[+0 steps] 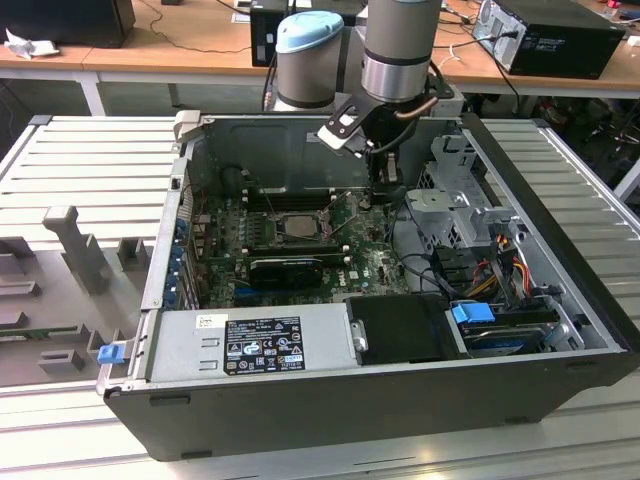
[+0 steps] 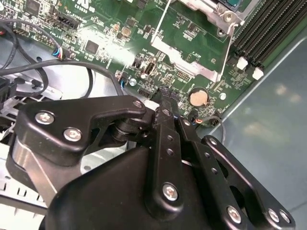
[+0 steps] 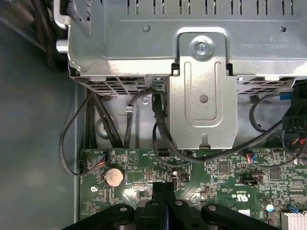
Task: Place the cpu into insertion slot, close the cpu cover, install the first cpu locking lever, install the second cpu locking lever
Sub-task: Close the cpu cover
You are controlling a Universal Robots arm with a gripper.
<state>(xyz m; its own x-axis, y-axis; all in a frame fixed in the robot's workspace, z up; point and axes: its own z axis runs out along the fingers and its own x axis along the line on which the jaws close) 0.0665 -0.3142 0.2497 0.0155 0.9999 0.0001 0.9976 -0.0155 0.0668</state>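
In the exterior view the insertion slot (image 1: 276, 229) sits mid-board in the open computer case. A pale grey square, the cpu (image 1: 298, 226), lies in it. The dull metal cpu cover (image 1: 297, 212) stands open, swung up off the chip; the levers are too small to tell. My gripper (image 1: 385, 195) hangs low over the green board, to the exterior view's right of the slot and apart from it. Its black fingers (image 3: 158, 189) are pressed together with nothing between them. In the second wrist view the gripper (image 2: 165, 100) points at the board beside a coin cell (image 2: 198, 98), with a corner of the socket frame (image 2: 204, 8) beyond.
A silver drive cage (image 1: 455, 205) and bundled cables (image 1: 420, 265) crowd the exterior view's right of the gripper. The silver-grey power supply (image 1: 255, 340) fills the case front. Memory slots (image 2: 268, 28) run beside the socket. A grey ribbed table (image 1: 90, 160) surrounds the case.
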